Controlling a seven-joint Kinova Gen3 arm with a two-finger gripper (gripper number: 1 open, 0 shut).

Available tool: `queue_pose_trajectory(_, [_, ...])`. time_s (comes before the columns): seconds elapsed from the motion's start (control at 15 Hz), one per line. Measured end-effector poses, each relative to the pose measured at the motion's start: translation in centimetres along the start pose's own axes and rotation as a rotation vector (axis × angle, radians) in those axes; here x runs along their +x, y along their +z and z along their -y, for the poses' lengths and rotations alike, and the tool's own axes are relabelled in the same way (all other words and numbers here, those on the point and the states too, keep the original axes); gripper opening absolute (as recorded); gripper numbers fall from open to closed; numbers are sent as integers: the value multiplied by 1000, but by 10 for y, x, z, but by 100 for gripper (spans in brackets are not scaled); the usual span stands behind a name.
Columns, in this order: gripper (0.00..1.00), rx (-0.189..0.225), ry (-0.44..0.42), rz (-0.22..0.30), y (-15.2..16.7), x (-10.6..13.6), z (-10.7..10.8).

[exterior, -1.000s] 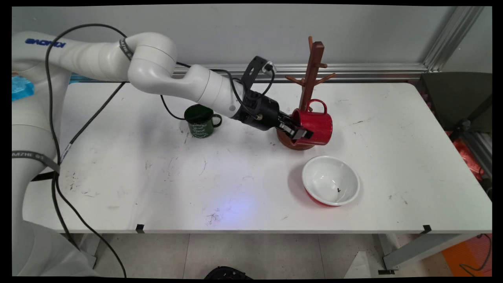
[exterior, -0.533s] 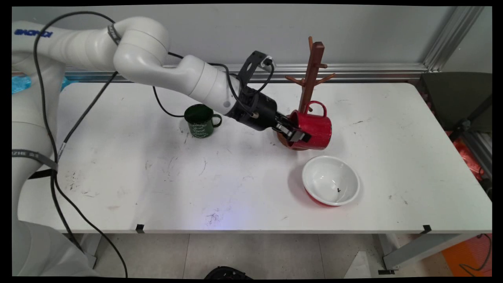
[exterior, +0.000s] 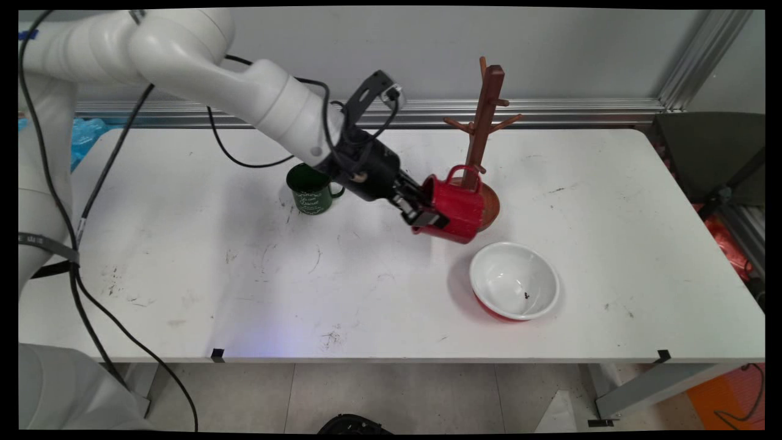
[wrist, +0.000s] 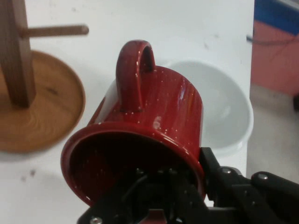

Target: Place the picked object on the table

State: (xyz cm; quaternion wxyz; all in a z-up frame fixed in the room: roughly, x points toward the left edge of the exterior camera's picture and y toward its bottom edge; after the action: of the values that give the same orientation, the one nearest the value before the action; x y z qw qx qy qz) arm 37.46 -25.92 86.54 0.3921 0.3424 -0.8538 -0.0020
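- Main view: the gripper (exterior: 423, 212) is clamped on the rim of the red mug (exterior: 452, 206), one finger inside the mouth and one outside the wall.
- The mug is held tipped on its side in the air, mouth toward the arm, handle upward, just in front and to the left of the wooden mug tree (exterior: 482, 142), overlapping its round base.
- A green mug (exterior: 311, 188) stands upright on the white table (exterior: 183, 256), well to the left of the mug tree, partly behind the arm.
- A white bowl with a red outside (exterior: 514, 280) sits in front of the mug tree, a little to its right, just below the held mug.
- Hand view: the red mug (wrist: 145, 140) fills the centre, its rim gripped by the black fingers (wrist: 210, 170).
- The mug tree's base and post (wrist: 28, 93) lie at left, one peg pointing toward the handle; the bowl (wrist: 229, 112) shows behind the mug.
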Motion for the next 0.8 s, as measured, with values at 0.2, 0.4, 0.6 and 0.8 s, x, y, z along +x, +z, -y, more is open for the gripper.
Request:
queue_pose_trajectory(0.2, [0, 15, 46, 67, -14, -3, 1])
queue_pose_trajectory(0.4, [0, 40, 100, 155, -29, -9, 4])
queue_pose_trajectory(0.6, [0, 69, 162, 239, -39, -13, 10])
queue_pose_trajectory(0.8, [0, 110, 218, 322, -49, -16, 16])
